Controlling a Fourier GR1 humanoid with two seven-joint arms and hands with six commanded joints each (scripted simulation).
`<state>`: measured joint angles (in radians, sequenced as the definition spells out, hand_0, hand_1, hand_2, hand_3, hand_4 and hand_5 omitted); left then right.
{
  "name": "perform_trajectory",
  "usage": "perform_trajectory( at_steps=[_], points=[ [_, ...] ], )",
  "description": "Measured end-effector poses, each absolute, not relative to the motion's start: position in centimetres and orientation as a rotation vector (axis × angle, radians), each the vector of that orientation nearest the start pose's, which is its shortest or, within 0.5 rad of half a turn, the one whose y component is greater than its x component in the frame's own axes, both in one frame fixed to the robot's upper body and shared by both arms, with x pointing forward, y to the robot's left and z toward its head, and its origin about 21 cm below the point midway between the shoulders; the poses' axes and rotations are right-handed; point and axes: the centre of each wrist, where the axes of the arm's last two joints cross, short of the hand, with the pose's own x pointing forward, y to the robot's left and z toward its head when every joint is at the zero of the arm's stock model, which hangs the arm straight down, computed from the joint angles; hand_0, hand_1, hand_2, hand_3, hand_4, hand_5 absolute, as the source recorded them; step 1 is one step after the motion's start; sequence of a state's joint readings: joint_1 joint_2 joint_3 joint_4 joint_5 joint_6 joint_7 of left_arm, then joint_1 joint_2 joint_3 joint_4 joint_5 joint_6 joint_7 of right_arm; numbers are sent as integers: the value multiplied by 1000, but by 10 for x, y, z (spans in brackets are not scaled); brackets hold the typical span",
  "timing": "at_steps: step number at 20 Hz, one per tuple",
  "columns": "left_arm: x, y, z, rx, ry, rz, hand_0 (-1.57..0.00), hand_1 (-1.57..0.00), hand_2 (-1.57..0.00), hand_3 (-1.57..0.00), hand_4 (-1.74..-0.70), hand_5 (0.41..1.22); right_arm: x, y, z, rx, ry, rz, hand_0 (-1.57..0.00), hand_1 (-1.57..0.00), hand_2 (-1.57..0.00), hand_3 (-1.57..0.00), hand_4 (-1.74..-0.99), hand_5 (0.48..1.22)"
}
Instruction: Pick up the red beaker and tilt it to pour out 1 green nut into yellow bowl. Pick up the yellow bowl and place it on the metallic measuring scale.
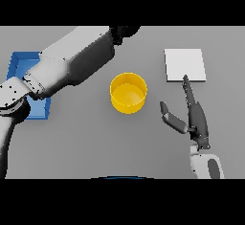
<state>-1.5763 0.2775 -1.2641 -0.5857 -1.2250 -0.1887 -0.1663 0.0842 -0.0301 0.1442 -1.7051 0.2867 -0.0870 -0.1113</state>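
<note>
While the left arm [72, 63] stretches up over the blue tray [21, 63] to the table's far edge, left hand [125, 30] barely seen there, fingers impossible to judge, red beaker nowhere visible. No pouring in view: smooth round yellow bowl [128, 93] upright at mid-table, no nut discernible inside, and next the left arm moves out of view. Further right, flat pale square scale [185, 65], right hand [195, 118] just below, fingers straight, thumb spread, empty
</note>
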Motion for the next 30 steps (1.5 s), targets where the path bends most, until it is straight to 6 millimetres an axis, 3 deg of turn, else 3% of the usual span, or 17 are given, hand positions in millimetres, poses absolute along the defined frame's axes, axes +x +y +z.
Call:
perform_trajectory(
  at_steps=[3,6,9,11,14,17,20,23,27,30],
  points=[
    [454,45,275,-1772,837,2333,-1571,-1571,-1571,-1370,-1727,1221,225,-204,9,-206,-1744,271,1,1,1,1,-1160,661],
    [469,83,322,-2002,1251,2382,-1571,-1571,-1571,-1468,-1734,1221,228,-202,11,-202,-1746,273,1,1,1,1,-1146,641],
    [481,141,342,-2215,1843,2398,-1571,-1571,-1571,-1402,-1737,1221,229,-200,12,-248,-1758,307,1,1,1,1,-1142,630],
    [486,185,342,-2350,2169,2315,-1571,-1571,-1571,-1430,-1739,1221,232,-200,12,-215,-1761,280,1,1,1,1,-1110,623],
    [489,249,318,-2433,2667,2152,-1571,-1571,-1571,-1499,-1740,1221,237,-203,15,-143,-1771,239,1,1,1,1,-1081,631],
    [485,296,283,-2638,2960,1881,-1571,-1571,-1571,-1534,-1740,1221,234,-206,13,-120,-1768,261,1,1,1,1,-1126,651],
    [479,328,247,-2955,3162,1534,-1571,-1571,-1571,-1552,-1741,1221,236,-205,12,-104,-1773,271,1,1,1,1,-1157,666],
    [472,347,224,-2937,3469,1183,-1571,-1571,-1571,-1488,-1741,1221,234,-206,10,-127,-1786,290,1,1,1,1,-1181,687],
    [462,361,178,-3074,3663,862,-1571,-1571,-1571,-1374,-1741,1221,234,-208,9,-150,-1771,314,1,1,1,1,-1194,703],
    [451,369,152,-3023,3791,658,-1571,-1571,-1571,-1376,-1741,1221,237,-208,7,-138,-1765,315,1,1,1,1,-1207,708]
  ],
)
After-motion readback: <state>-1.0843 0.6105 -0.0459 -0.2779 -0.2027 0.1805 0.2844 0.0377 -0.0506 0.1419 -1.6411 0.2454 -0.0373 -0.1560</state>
